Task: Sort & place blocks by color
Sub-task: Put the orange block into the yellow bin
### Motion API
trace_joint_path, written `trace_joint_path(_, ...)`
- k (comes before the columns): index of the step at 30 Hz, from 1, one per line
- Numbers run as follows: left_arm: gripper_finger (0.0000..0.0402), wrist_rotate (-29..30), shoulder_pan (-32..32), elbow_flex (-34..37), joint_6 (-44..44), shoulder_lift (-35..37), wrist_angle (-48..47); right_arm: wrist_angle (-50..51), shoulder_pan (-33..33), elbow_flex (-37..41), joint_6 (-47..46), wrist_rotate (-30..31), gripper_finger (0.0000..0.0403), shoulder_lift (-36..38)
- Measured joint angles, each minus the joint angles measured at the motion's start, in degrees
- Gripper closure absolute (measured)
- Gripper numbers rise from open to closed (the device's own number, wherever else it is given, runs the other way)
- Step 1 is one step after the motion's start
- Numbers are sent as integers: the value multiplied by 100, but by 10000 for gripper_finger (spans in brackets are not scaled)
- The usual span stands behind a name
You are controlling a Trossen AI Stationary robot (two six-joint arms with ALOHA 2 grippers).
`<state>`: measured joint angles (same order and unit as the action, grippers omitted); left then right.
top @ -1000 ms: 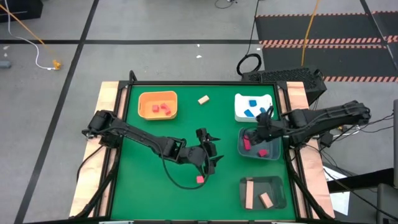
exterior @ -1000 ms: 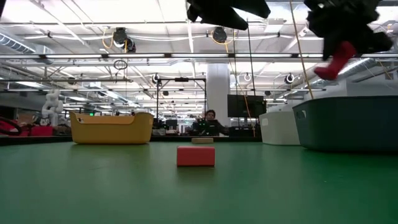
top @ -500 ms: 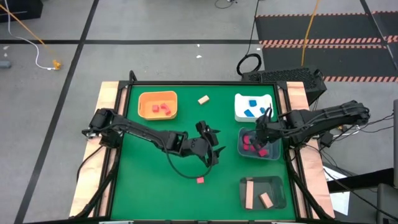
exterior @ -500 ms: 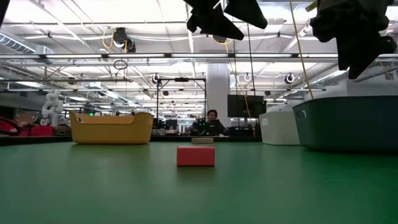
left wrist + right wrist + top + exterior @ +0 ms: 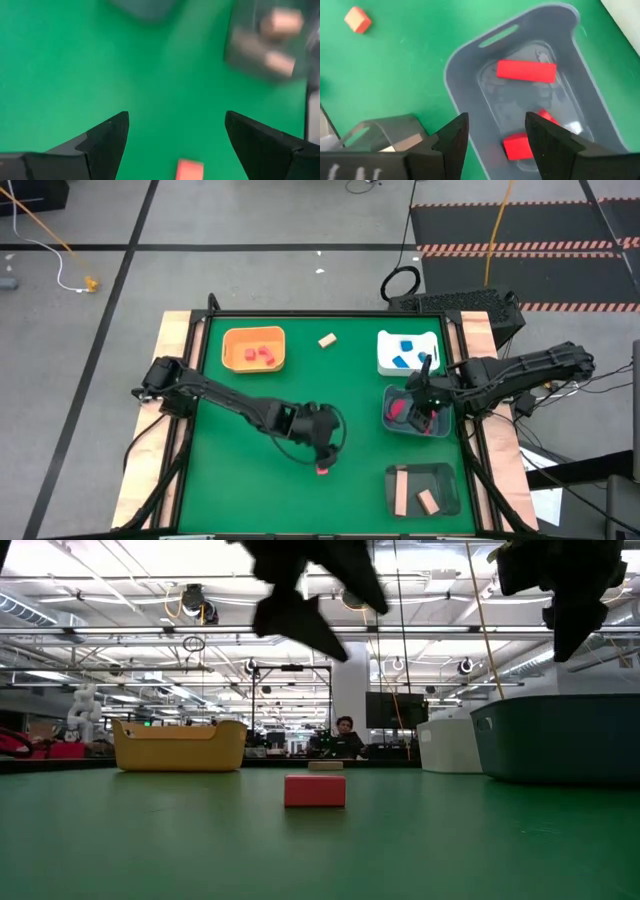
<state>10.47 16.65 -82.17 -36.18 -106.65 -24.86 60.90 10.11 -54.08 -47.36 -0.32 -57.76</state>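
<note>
Red block [image 5: 322, 469] lies alone on the green bench [image 5: 240, 480], just under the left hand [image 5: 175, 137], whose fingers are spread; right hand [image 5: 492, 137], spread and empty, hangs over the grey tray [image 5: 465, 65].

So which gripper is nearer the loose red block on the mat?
Left. The left gripper hangs open just above the red block; the right gripper is off over the grey bin.

orange tray [image 5: 254, 333], white tray [image 5: 385, 356], 2 grey trays [image 5: 391, 397]
</note>
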Motion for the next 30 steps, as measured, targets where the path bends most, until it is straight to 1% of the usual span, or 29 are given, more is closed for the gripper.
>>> trace_joint_path(4,71,-47,437,0,67,-30,-497,-64,2,0,541,0,218,0)
trace_joint_path(8,71,12,831,9,320,-153,-491,-70,0,0,998,0,218,-2)
trace_joint_path(10,71,93,946,-8,310,-274,-206,-72,0,0,1165,2,218,0)
trace_joint_path(12,71,189,1060,8,300,-377,-162,-78,0,0,1277,4,218,-2)
trace_joint_path(14,71,312,1094,-2,299,-546,207,-106,0,0,1385,10,218,1)
trace_joint_path(16,71,473,1145,11,296,-613,107,-144,0,0,1468,14,218,-3)
trace_joint_path(18,71,527,1114,-17,240,-798,375,-179,0,-4,1538,13,218,0)
trace_joint_path(21,71,595,1098,24,173,-979,113,-241,0,-4,1553,16,218,4)
trace_joint_path(23,71,608,1065,-8,146,-1102,242,-271,0,-4,1553,17,218,1)
trace_joint_path(25,71,610,1052,15,132,-1155,-10,-282,0,-4,1553,17,218,5)
trace_joint_path(27,71,617,1023,-16,99,-1240,83,-299,0,-4,1553,18,218,-7)
trace_joint_path(29,71,608,1020,26,135,-1259,-249,-335,0,-4,1553,20,218,-5)
trace_joint_path(30,71,602,1016,20,130,-1305,-195,-345,0,-4,1553,20,218,-4)
